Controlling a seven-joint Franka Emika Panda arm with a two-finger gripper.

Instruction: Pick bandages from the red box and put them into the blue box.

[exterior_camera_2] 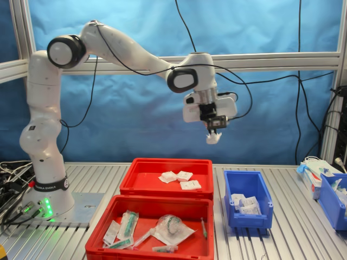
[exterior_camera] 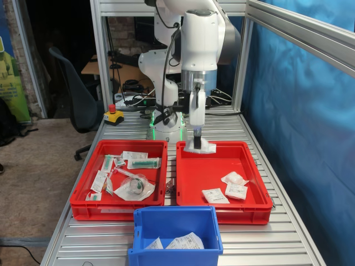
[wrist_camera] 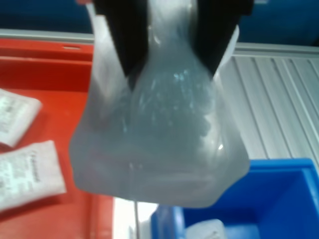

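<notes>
Ribbed aluminium table (exterior_camera_2: 282, 238), blue backdrop. The tool (exterior_camera_2: 216, 129) pinches one bandage (exterior_camera_2: 213, 137) by its bunched middle, high between red box (exterior_camera_2: 142, 172) and blue box (exterior_camera_2: 242, 218). Risk: the grip slips, dropping it short.

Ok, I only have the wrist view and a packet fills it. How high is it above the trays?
Observer: In the second exterior view the bandage hangs from the fingers, well above the red box.
Operator: Over the blue one yet?
Observer: Seemingly not; it looks just short of the blue box.
Operator: How many are in the red one?
Observer: The first exterior view shows three bandages there.
</notes>
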